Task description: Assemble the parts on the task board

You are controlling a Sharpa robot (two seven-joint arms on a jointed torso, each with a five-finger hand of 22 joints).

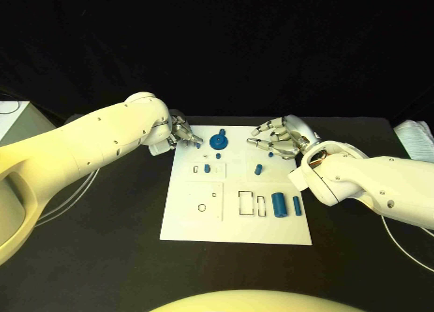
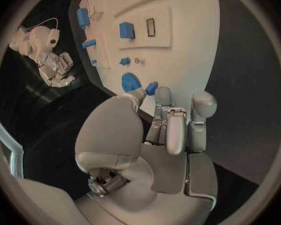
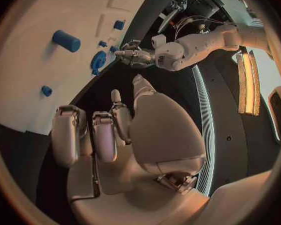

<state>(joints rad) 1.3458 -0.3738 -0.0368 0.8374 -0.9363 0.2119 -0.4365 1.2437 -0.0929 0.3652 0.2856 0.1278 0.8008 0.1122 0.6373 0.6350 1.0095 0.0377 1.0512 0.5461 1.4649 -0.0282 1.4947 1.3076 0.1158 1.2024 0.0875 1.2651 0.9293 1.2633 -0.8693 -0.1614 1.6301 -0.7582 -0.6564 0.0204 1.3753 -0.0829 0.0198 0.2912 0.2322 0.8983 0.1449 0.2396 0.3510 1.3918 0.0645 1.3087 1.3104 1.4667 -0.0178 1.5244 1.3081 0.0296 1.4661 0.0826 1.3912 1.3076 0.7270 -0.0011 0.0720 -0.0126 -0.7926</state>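
Both silver many-fingered hands hover over the far end of the flat white task board (image 1: 238, 224), the left hand (image 1: 182, 134) at its far left corner and the right hand (image 1: 278, 140) at its far right corner. Each has its fingers curled loosely apart, holding nothing. The round blue disc part (image 1: 218, 140) sits on the board between them, with small blue cylinder parts (image 1: 279, 204) lying nearer the robot.

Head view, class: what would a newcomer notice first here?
The white task board in the middle of the black table, dotted with small blue parts, the round blue part near its far edge. The left hand and right hand hover at that far edge, either side of it, holding nothing.
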